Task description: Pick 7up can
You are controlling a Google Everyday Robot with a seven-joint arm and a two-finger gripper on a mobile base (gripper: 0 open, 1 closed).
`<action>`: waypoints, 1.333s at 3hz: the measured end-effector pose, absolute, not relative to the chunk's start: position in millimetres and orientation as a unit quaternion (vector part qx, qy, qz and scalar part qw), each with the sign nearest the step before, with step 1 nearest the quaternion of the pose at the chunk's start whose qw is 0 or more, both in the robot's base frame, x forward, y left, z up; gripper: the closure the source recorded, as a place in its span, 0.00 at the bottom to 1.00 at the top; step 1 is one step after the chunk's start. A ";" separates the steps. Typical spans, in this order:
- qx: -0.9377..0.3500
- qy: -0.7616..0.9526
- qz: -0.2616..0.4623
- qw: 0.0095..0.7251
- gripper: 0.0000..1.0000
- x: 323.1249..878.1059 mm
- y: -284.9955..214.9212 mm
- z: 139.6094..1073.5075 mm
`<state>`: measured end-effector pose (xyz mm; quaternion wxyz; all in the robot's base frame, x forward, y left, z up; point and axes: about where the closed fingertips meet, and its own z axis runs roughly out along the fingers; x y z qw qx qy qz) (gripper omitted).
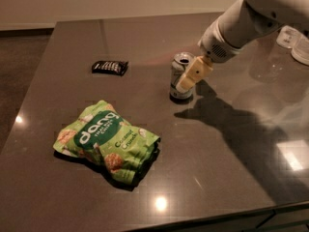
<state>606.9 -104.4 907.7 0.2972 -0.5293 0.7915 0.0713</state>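
Observation:
The 7up can (177, 77) stands upright on the dark table (231, 173), a little behind its middle, with its silver top and pull-tab hole showing. My gripper (192, 74) comes in from the upper right on the white arm (241, 21). Its cream tip lies over the can's right side, at about the middle of the can's height. Whether it touches the can is unclear. The can's right edge is hidden behind the gripper.
A large green snack bag (108, 141) lies at the front left. A small black wrapper (110, 67) lies left of the can. White containers (294, 40) sit at the far right edge. The table's front edge runs along the bottom.

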 end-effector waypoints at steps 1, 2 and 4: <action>-0.534 0.786 0.091 0.298 0.34 611.3 -96.8 908.3; -0.535 0.785 0.106 0.294 0.73 611.4 -94.9 918.9; -0.554 0.771 0.102 0.297 1.00 603.5 -93.3 977.0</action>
